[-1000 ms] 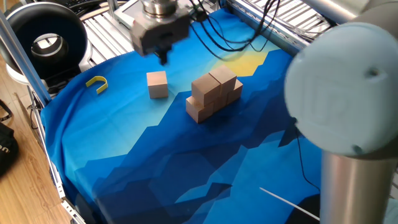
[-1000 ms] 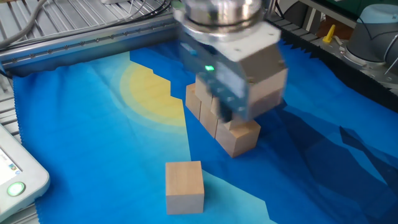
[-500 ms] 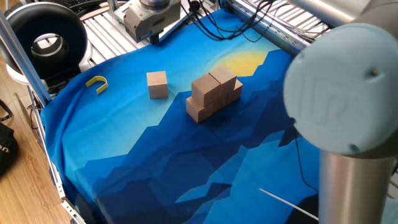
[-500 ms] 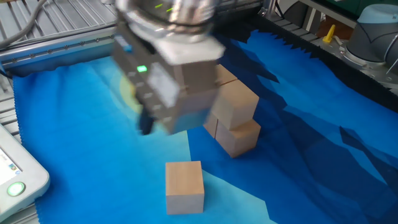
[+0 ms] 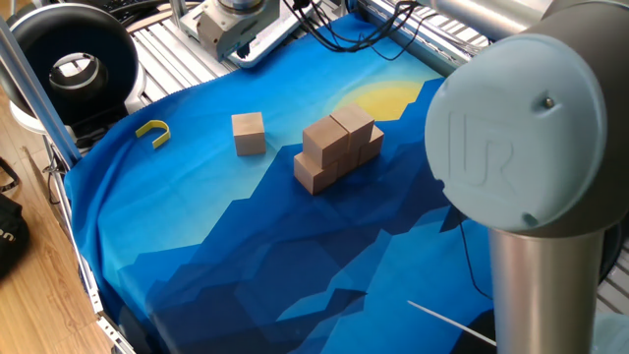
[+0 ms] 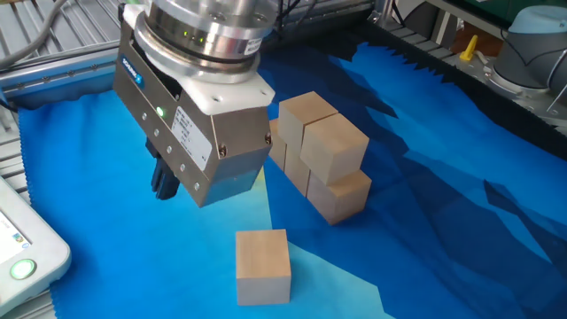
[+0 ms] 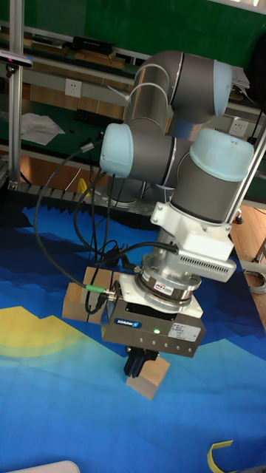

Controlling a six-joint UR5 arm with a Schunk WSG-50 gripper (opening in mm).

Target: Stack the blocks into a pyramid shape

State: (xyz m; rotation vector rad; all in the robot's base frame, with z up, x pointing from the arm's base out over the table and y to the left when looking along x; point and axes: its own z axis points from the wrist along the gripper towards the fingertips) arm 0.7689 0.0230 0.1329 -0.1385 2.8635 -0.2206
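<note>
A stack of tan wooden blocks (image 6: pixel 335 151) stands mid-cloth, two cubes resting on a lower row; the same stack (image 5: pixel 336 147) also shows in one fixed view. One lone block (image 6: pixel 263 264) sits apart on the cloth, and it appears again (image 5: pixel 249 133) left of the stack. My gripper (image 6: pixel 165 186) hangs high above the cloth, left of the stack and beyond the lone block. In the tall view the gripper (image 7: pixel 140 366) lines up over the lone block (image 7: pixel 148 384). Its dark fingers appear slightly apart and hold nothing.
A small yellow hook-shaped piece (image 5: pixel 153 131) lies near the cloth's left edge. A black ring-shaped device (image 5: pixel 74 64) and metal rails border the far side. The arm's big grey joint (image 5: pixel 521 138) blocks the right of one fixed view. A white box (image 6: pixel 18 252) sits at the cloth's corner.
The gripper has moved away from above the stack toward the lone block's side. None of the blocks have shifted.
</note>
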